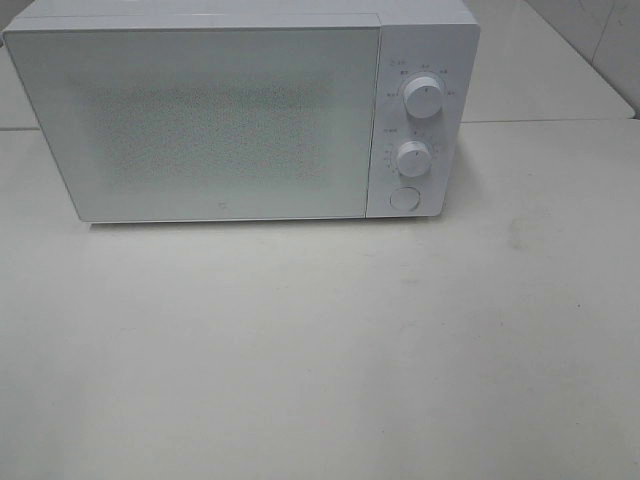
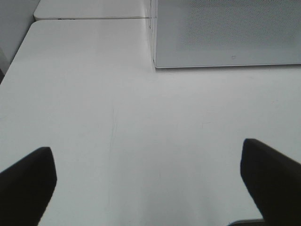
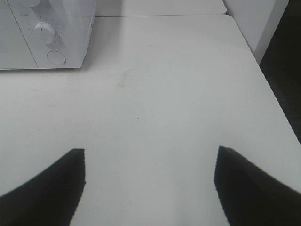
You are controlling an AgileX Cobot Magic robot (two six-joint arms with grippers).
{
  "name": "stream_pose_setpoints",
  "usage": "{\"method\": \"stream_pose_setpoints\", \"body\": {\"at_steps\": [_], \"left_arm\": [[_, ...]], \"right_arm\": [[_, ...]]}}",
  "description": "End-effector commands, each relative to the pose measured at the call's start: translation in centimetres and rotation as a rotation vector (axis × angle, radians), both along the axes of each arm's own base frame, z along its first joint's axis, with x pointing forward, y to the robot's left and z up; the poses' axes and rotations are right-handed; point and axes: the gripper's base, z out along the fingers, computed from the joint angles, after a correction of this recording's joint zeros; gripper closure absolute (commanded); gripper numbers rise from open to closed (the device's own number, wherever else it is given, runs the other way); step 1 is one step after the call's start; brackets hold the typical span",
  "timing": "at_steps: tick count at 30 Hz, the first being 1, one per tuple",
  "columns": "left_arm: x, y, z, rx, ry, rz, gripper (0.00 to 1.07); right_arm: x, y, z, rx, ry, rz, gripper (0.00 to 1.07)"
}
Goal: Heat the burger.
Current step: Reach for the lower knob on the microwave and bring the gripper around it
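Left gripper (image 2: 146, 157): fingers spread wide, empty, low in the left wrist frame.
Microwave door (image 1: 200, 120): shut, upper left.
Burger: in no view; perhaps behind the door, cannot tell.
Upper dial (image 1: 424, 98), lower dial (image 1: 412, 157): upper right; likely risk, turned blind, oven run empty or burger overheated.
Right gripper (image 3: 149, 157): fingers well apart, empty.

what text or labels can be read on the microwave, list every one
No text is legible.
Markings around the upper knob: too small and blurred to read.
Markings around the lower knob: likewise unreadable.
A tiny mark low on the microwave door: too small to read.
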Motion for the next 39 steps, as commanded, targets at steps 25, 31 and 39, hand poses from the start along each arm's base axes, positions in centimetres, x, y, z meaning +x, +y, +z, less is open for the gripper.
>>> {"method": "stream_pose_setpoints", "body": {"at_steps": [25,31,39], "left_arm": [[-0.2,0.0,0.0,-0.006,-0.027,0.008,0.07],[-0.2,0.0,0.0,-0.006,-0.027,0.008,0.07],[-0.2,0.0,0.0,-0.006,-0.027,0.008,0.07]], "right_arm": [[3.2,0.3,2.7,0.002,-0.074,0.007,0.32],[5.6,0.5,3.1,-0.002,-0.092,0.022,0.32],[9.7,0.9,2.1,-0.004,-0.113,0.047,0.32]]}}
